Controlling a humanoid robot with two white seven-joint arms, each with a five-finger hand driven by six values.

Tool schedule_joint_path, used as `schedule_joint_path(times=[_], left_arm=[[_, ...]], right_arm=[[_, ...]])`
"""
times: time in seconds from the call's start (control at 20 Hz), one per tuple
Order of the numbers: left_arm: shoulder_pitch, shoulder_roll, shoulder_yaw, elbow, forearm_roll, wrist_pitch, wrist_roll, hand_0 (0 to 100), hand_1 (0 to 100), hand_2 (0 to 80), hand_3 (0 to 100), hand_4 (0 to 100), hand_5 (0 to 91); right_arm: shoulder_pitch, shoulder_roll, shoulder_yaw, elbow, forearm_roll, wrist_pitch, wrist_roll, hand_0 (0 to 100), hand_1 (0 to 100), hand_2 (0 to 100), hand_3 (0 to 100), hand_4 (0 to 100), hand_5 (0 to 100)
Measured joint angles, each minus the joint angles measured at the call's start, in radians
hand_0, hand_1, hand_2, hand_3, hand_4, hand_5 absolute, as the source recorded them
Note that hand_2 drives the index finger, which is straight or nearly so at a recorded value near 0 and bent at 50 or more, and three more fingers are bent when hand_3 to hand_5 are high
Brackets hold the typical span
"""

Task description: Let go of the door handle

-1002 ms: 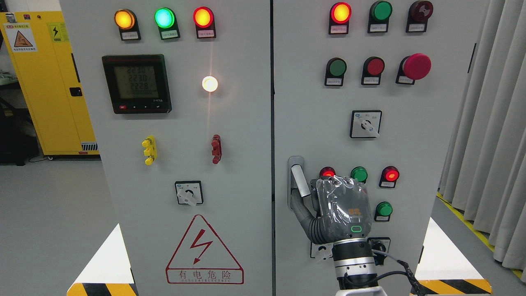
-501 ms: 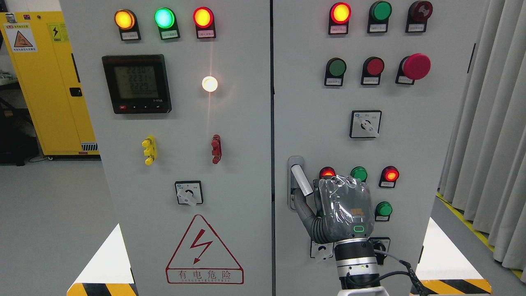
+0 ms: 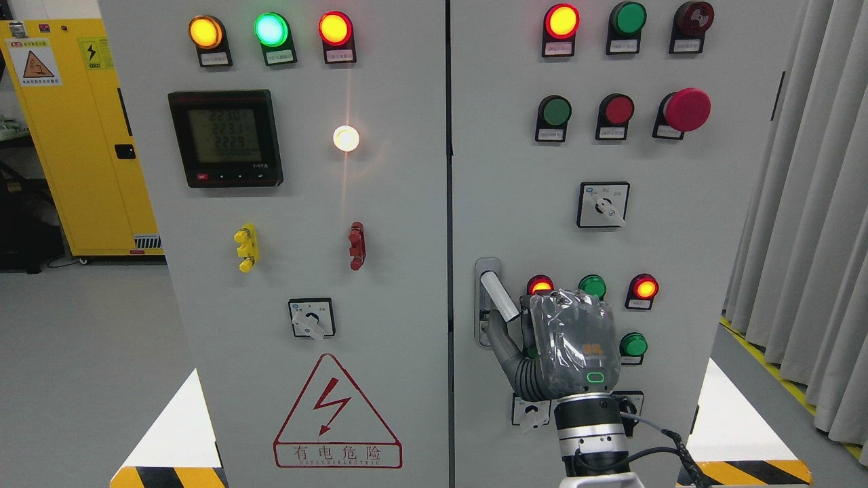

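Closest to me, at the bottom of the frame right of centre, the right hand (image 3: 566, 346) rises on its silver wrist, its dark palm wrapped in clear plastic film, the back of it turned toward me. The thumb (image 3: 503, 342) reaches up and left, its tip just under the lower end of the door handle (image 3: 497, 297). Whether thumb and handle touch I cannot tell. The other fingers are hidden behind the palm, so I cannot tell whether the hand is open or closed. A black cable (image 3: 661, 447) trails from the wrist toward the lower right corner.

The door handle is a pale bar swung out from its grey recessed plate (image 3: 484, 271), slanting down to the right, at the left edge of the right cabinet door (image 3: 678, 237), a little below mid-height. Just right of it, peeking round the hand, sit small lamps: red (image 3: 540, 283), green (image 3: 593, 286) and a lit red one (image 3: 643, 288).

On the left door (image 3: 400, 285), a red electric-hazard triangle (image 3: 337, 413) sits at lower centre, a black meter display (image 3: 225, 137) at upper left, and three glowing lamps (image 3: 271, 30) run along the top.

Farther back, a yellow cabinet (image 3: 74, 135) stands at the far left, and grey curtains (image 3: 807, 217) hang at the far right.
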Motion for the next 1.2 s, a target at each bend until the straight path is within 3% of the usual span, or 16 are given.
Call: schedule_joint_path(times=[1.2], left_arm=[[0.000,0.000,0.000,0.000,0.000,0.000,0.000,12,56,0.0,0,0,0.0]], right_arm=[[0.002,-0.003,-0.013,0.000,-0.008,0.000,-0.007,63,46,99,100,100,100]])
